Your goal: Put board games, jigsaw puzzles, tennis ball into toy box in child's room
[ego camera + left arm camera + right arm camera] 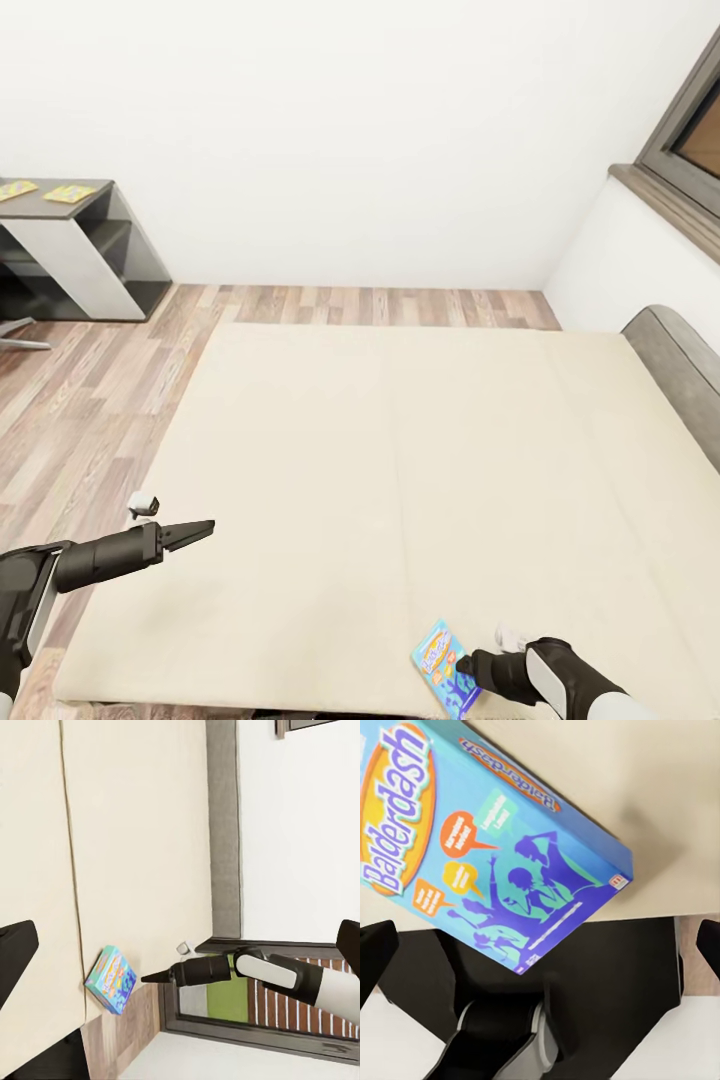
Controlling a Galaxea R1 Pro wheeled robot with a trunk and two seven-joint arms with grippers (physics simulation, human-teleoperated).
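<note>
A blue board game (444,668) printed "Balderdash" (495,847) sits tilted at the near edge of the bed (350,450). My right gripper (463,663) is just right of it, open, its fingers (376,952) wide apart with the box ahead of them and nothing gripped. In the left wrist view the right gripper (147,977) points at the box (111,979). My left gripper (205,527) hovers open over the mattress's near left part. Two jigsaw puzzles (68,193) lie on the table (90,235) at far left. The tennis ball and toy box are out of view.
The grey padded bed frame (680,370) rises at the right, under a dark-framed window (690,130). Wood-plank floor (90,380) runs between the bed's left side and the table. A white wall closes the far side.
</note>
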